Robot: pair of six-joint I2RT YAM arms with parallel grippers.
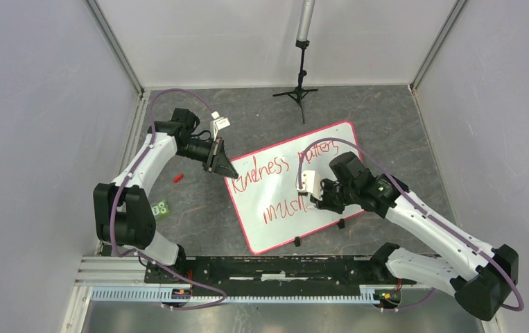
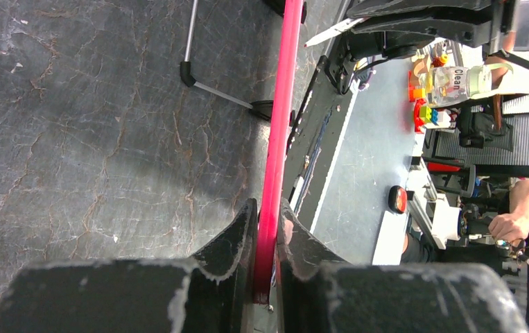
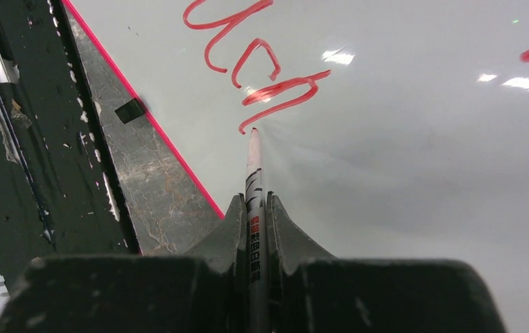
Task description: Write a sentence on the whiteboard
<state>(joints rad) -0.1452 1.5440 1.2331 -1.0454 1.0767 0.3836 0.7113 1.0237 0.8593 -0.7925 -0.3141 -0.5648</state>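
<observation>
Clamping the whiteboard (image 1: 268,232) rim at its left corner, the left tool (image 2: 267,208) holds it raised and tilted over the middle of the table (image 1: 386,125). Right tool (image 3: 253,201) is clenched on a slim marker (image 3: 255,166), tip at the sentence (image 1: 268,170) end. Whiteboard looks light, stiff, slick, likely to slide: hold by the rim.

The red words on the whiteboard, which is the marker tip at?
The lower-line word much: the marker tip sits at its last stroke; the upper line lies away.

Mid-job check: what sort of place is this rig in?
Probably a robotics lab test cell: plain white panel walls box in the table, a tripod stand stands at the back, and a cluttered workbench shows beyond.
</observation>
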